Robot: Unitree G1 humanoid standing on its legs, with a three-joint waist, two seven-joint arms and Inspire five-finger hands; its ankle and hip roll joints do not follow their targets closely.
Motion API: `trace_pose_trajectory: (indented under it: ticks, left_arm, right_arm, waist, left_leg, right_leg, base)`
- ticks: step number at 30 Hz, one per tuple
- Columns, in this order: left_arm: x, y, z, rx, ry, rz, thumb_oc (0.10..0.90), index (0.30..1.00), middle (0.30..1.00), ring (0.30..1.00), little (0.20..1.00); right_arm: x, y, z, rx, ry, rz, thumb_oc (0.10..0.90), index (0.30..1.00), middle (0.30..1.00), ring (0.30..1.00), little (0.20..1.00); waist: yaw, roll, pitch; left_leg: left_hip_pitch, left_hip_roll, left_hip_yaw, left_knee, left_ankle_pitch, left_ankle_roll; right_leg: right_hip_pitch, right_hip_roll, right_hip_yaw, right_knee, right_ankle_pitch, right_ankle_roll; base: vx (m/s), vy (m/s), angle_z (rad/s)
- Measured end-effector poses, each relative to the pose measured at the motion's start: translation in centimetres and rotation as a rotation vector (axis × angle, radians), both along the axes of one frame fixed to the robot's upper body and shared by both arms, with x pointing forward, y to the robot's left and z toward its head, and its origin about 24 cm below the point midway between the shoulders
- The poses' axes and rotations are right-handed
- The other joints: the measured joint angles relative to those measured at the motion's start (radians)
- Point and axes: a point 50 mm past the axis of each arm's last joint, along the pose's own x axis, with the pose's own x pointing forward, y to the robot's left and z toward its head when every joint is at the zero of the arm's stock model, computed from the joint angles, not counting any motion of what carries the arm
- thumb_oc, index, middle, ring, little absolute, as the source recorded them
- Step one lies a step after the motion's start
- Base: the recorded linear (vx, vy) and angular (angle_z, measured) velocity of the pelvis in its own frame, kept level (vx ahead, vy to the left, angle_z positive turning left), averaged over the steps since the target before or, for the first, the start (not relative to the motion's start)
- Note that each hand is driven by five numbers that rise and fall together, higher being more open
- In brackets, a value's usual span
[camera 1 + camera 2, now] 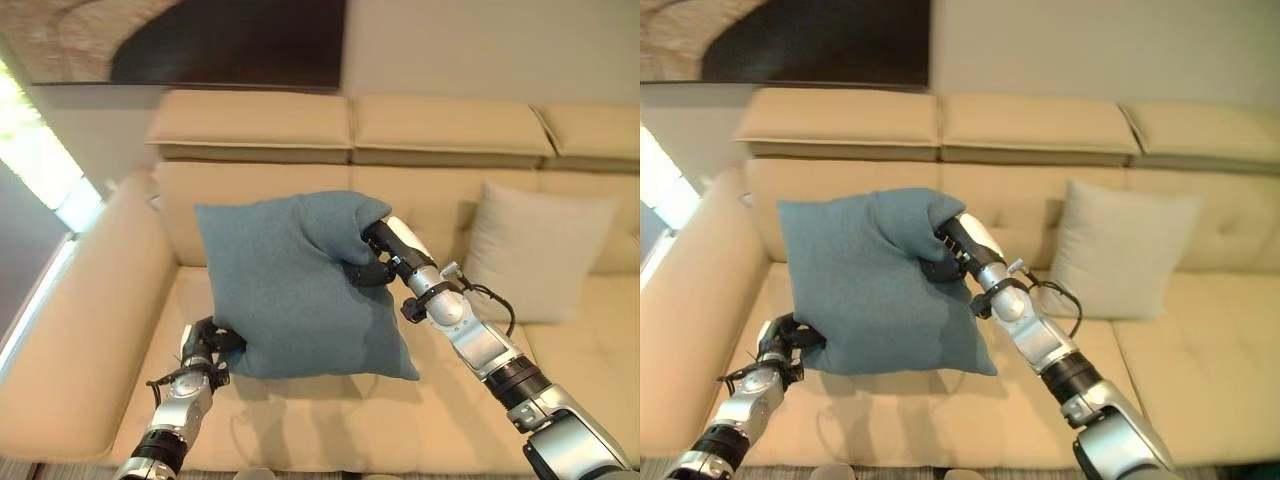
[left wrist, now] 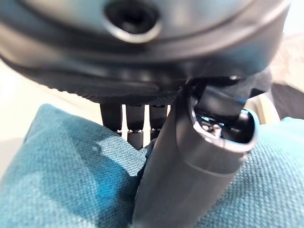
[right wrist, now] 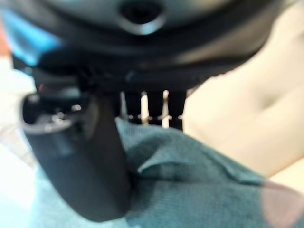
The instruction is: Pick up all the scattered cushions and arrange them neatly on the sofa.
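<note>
A blue-grey cushion (image 1: pixel 290 285) hangs upright in the air over the beige sofa's seat (image 1: pixel 330 420). My right hand (image 1: pixel 378 255) pinches its upper right corner, thumb and fingers curled into the cloth (image 3: pixel 190 190). My left hand (image 1: pixel 205 348) grips its lower left corner, and the thumb (image 2: pixel 190 180) presses the teal fabric (image 2: pixel 71 180) against the fingers. A second, cream cushion (image 1: pixel 535 250) leans against the sofa's backrest on the right.
The sofa has a rounded left armrest (image 1: pixel 70 330) and a padded backrest (image 1: pixel 350 130). A dark picture (image 1: pixel 200 40) hangs on the wall above. Bright window light (image 1: pixel 40 160) falls in at the left.
</note>
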Motion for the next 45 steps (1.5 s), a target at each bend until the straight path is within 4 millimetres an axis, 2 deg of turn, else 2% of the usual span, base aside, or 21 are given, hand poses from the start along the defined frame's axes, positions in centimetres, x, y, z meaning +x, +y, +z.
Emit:
trace_pose_trajectory:
  ticks: [3,6,7,8,9,12,21,22,23,24,26,27,28,32,34,36,38,39,41,43,45]
  left_arm:
    - [1.7,-1.8,1.4,-0.008,-0.066,-0.043,0.4,0.3,0.3,0.3,0.3]
    - [2.7,-2.0,2.4,0.036,-0.092,-0.052,0.4,0.3,0.3,0.3,0.3]
    - [3.6,-1.8,3.4,0.077,-0.116,-0.064,0.4,0.3,0.3,0.3,0.3]
    - [4.7,-2.0,4.9,0.099,-0.161,-0.073,0.4,0.3,0.3,0.3,0.3]
    - [6.5,-2.5,7.6,0.134,-0.241,-0.08,0.4,0.3,0.3,0.3,0.3]
    - [9.9,-3.1,13.2,0.154,-0.391,-0.047,0.4,0.3,0.3,0.3,0.3]
    - [14.2,-2.9,25.3,0.322,-0.601,0.019,0.4,0.3,0.3,0.3,0.3]
    - [14.5,-3.3,26.5,0.341,-0.617,0.007,0.4,0.3,0.3,0.3,0.3]
    - [14.6,-3.5,26.8,0.366,-0.622,-0.001,0.4,0.3,0.3,0.3,0.3]
    - [14.8,-3.8,27.5,0.403,-0.618,-0.01,0.4,0.3,0.3,0.3,0.3]
    - [15.3,-4.8,28.0,0.491,-0.591,-0.028,0.442,0.364,0.364,0.364,0.364]
    - [15.5,-5.3,28.3,0.542,-0.572,-0.038,0.675,0.712,0.712,0.712,0.712]
    - [15.6,-5.5,28.6,0.575,-0.57,-0.046,0.8,0.9,0.9,0.9,0.9]
    - [15.7,-4.5,29.1,0.597,-0.51,-0.042,0.8,0.9,0.9,0.9,0.9]
    - [15.5,-3.1,29.9,0.578,-0.471,0.013,0.8,0.9,0.9,0.9,0.9]
    - [15.5,-2.6,29.9,0.515,-0.426,0.026,0.8,0.9,0.9,0.9,0.9]
    - [15.6,-2.5,29.0,0.507,-0.356,0.024,0.8,0.9,0.9,0.9,0.9]
    - [15.5,-2.0,29.1,0.491,-0.351,0.038,0.8,0.9,0.9,0.9,0.9]
    - [14.8,0.7,29.0,0.469,-0.323,0.114,0.8,0.9,0.9,0.9,0.9]
    - [13.7,4.0,30.7,0.417,-0.359,0.213,0.8,0.9,0.9,0.9,0.9]
    - [12.7,6.3,31.3,0.339,-0.394,0.276,0.8,0.9,0.9,0.9,0.9]
  right_arm:
    - [0.2,-2.3,0.7,-0.028,-0.028,-0.073,0.4,0.3,0.3,0.3,0.3]
    - [0.7,-2.1,1.6,-0.016,-0.062,-0.091,0.4,0.3,0.3,0.3,0.3]
    - [1.4,-1.8,2.8,-0.049,-0.091,-0.082,0.4,0.3,0.3,0.3,0.3]
    - [2.2,-1.8,4.7,-0.083,-0.136,-0.08,0.4,0.3,0.3,0.3,0.3]
    - [3.5,-1.9,8.8,-0.13,-0.238,-0.09,0.4,0.3,0.3,0.3,0.3]
    - [4.9,-0.7,15.9,-0.149,-0.426,-0.119,0.4,0.3,0.3,0.3,0.3]
    - [5.6,-0.4,24.7,-0.107,-0.623,-0.225,0.4,0.3,0.3,0.3,0.3]
    - [5.7,-0.9,25.2,-0.097,-0.621,-0.254,0.405,0.307,0.307,0.307,0.307]
    - [5.9,-1.5,25.0,-0.099,-0.607,-0.284,0.527,0.491,0.491,0.491,0.491]
    - [6.1,-1.8,25.4,-0.12,-0.605,-0.306,0.8,0.9,0.9,0.9,0.9]
    - [6.7,-3.2,24.7,-0.128,-0.55,-0.373,0.8,0.9,0.9,0.9,0.9]
    - [6.9,-3.4,24.4,-0.115,-0.522,-0.395,0.8,0.9,0.9,0.9,0.9]
    - [7.0,-3.7,24.2,-0.101,-0.503,-0.411,0.8,0.9,0.9,0.9,0.9]
    - [7.0,-5.5,24.4,0.049,-0.437,-0.511,0.8,0.9,0.9,0.9,0.9]
    - [6.8,-5.6,25.5,0.154,-0.424,-0.506,0.8,0.9,0.9,0.9,0.9]
    - [6.6,-5.8,26.4,0.268,-0.391,-0.492,0.8,0.9,0.9,0.9,0.9]
    - [6.6,-6.7,26.1,0.301,-0.343,-0.52,0.8,0.9,0.9,0.9,0.9]
    - [6.5,-6.7,26.3,0.315,-0.34,-0.522,0.8,0.9,0.9,0.9,0.9]
    - [7.0,-5.7,25.4,0.332,-0.298,-0.506,0.8,0.9,0.9,0.9,0.9]
    - [6.8,-5.3,26.0,0.365,-0.319,-0.474,0.8,0.9,0.9,0.9,0.9]
    - [6.8,-5.1,25.6,0.496,-0.319,-0.426,0.8,0.9,0.9,0.9,0.9]
  waist:
    - [-0.043,0.043,0.018]
    - [-0.043,0.018,0.031]
    - [-0.048,0.001,0.041]
    - [-0.047,0.003,0.047]
    - [-0.03,0.06,0.052]
    - [0.011,0.07,0.128]
    - [0.003,0.059,0.167]
    - [0.002,0.058,0.169]
    - [0.002,0.057,0.171]
    - [-0.001,0.058,0.179]
    - [-0.002,0.059,0.19]
    - [-0.005,0.06,0.195]
    - [-0.006,0.06,0.214]
    - [-0.01,0.058,0.237]
    - [-0.007,0.064,0.249]
    - [0.01,0.071,0.321]
    - [-0.008,0.067,0.319]
    - [0.014,0.062,0.323]
    - [0.009,0.052,0.315]
    - [0.004,0.057,0.305]
    - [0.006,0.047,0.314]
  left_leg:
    - [0.1,0.012,0.045,-0.205,0.094,0.005]
    - [0.087,-0.038,0.056,-0.167,0.093,0.002]
    - [0.005,-0.071,0.054,-0.051,0.067,0.0]
    - [-0.035,-0.086,0.048,-0.065,0.029,0.038]
    - [-0.021,-0.064,0.067,-0.208,0.101,0.075]
    - [-0.1,-0.085,0.084,-0.195,0.144,0.069]
    - [-0.297,-0.067,0.085,-0.141,0.153,0.055]
    - [-0.329,-0.064,0.083,-0.131,0.154,0.054]
    - [-0.346,-0.063,0.084,-0.128,0.155,0.053]
    - [-0.367,-0.063,0.085,-0.111,0.155,0.053]
    - [-0.396,-0.059,0.085,-0.1,0.154,0.053]
    - [-0.414,-0.056,0.082,-0.088,0.154,0.052]
    - [-0.419,-0.053,0.082,-0.08,0.154,0.052]
    - [-0.574,-0.064,0.083,0.059,0.106,0.039]
    - [-0.483,-0.04,0.072,-0.144,0.186,0.05]
    - [-0.467,-0.024,0.063,-0.096,0.2,0.06]
    - [-0.453,-0.074,0.064,-0.086,0.198,0.058]
    - [-0.441,-0.077,0.064,-0.075,0.188,0.047]
    - [-0.485,-0.069,0.072,0.024,0.133,0.02]
    - [-0.403,-0.043,0.066,-0.121,0.166,0.039]
    - [-0.383,-0.046,0.081,-0.116,0.172,0.037]
  right_leg:
    - [0.011,0.023,-0.044,-0.002,-0.006,0.016]
    - [0.014,-0.033,-0.081,-0.021,0.043,0.05]
    - [0.0,-0.069,-0.078,-0.021,0.049,0.05]
    - [-0.035,-0.082,-0.069,-0.019,0.052,0.051]
    - [-0.113,-0.054,-0.053,-0.006,0.047,0.081]
    - [-0.213,-0.071,-0.05,0.029,0.067,0.112]
    - [-0.367,-0.054,-0.054,-0.001,0.091,0.102]
    - [-0.392,-0.051,-0.054,-0.001,0.094,0.1]
    - [-0.41,-0.05,-0.053,-0.001,0.096,0.097]
    - [-0.423,-0.05,-0.054,-0.002,0.099,0.094]
    - [-0.442,-0.047,-0.057,-0.002,0.1,0.093]
    - [-0.451,-0.044,-0.064,-0.002,0.103,0.089]
    - [-0.452,-0.041,-0.07,-0.002,0.104,0.087]
    - [-0.5,-0.052,-0.079,-0.006,0.118,0.069]
    - [-0.537,-0.026,-0.082,0.008,0.117,0.07]
    - [-0.622,-0.006,-0.089,0.144,0.065,0.088]
    - [-0.524,-0.045,-0.091,-0.009,0.202,0.055]
    - [-0.504,-0.052,-0.095,-0.021,0.206,0.048]
    - [-0.483,-0.049,-0.087,-0.02,0.205,0.048]
    - [-0.492,-0.021,-0.086,-0.02,0.206,0.047]
    - [-0.474,-0.023,-0.081,-0.017,0.206,0.047]
  base:
    - [0.21,0.141,-0.06]
    - [-0.08,0.12,-0.07]
    - [-0.32,0.143,0.27]
    - [-0.22,0.068,0.12]
    - [-0.24,0.053,0.02]
    - [-0.16,0.045,-0.19]
    - [-0.02,0.01,-0.02]
    - [-0.06,-0.001,-0.03]
    - [-0.06,-0.011,-0.02]
    - [-0.02,-0.05,-0.02]
    - [0.01,-0.031,0.04]
    - [0.02,-0.009,0.07]
    - [0.02,-0.001,0.08]
    - [0.01,0.003,0.11]
    - [0.03,-0.031,-0.2]
    - [0.03,-0.024,-0.28]
    - [0.03,-0.026,0.26]
    - [0.03,-0.022,0.24]
    - [0.02,-0.006,-0.11]
    - [0.06,-0.004,-0.12]
    - [0.05,-0.003,-0.08]
